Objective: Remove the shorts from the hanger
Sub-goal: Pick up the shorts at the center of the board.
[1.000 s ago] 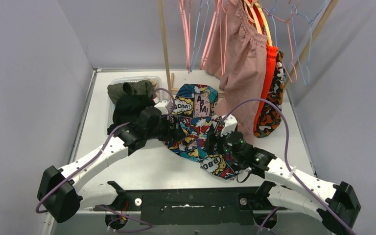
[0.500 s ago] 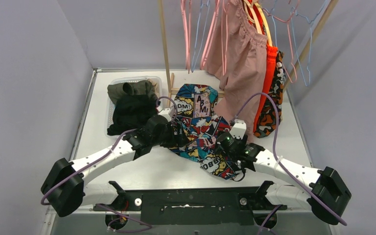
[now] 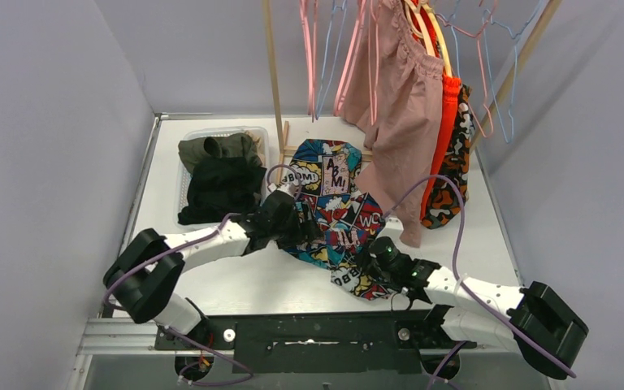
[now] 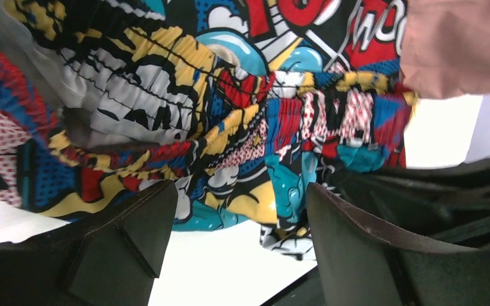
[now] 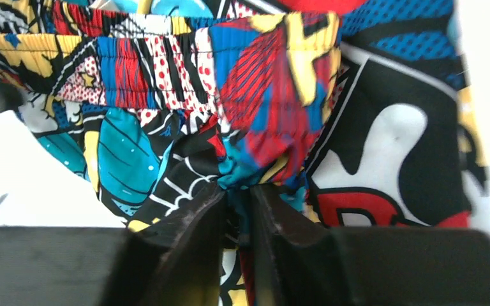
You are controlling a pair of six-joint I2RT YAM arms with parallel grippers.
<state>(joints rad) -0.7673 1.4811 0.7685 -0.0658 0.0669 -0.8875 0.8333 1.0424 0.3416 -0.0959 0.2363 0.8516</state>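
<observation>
We see a white table (image 3: 236,280) and count six garments. At one o'clock three hang together: pink shorts (image 3: 398,106), orange shorts (image 3: 448,122) and patterned shorts (image 3: 453,179). The comic shorts (image 3: 333,203) lie at centre. A basket (image 3: 211,132) at ten o'clock holds black shorts (image 3: 219,191) and olive shorts (image 3: 215,149). The left gripper (image 4: 236,204) is spread over the waistband, and the right gripper (image 5: 239,197) pinches comic fabric at six o'clock.

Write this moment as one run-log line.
left pincer: open, facing comic-print shorts | right pincer: shut on comic-print shorts | comic-print shorts: lying on table
</observation>
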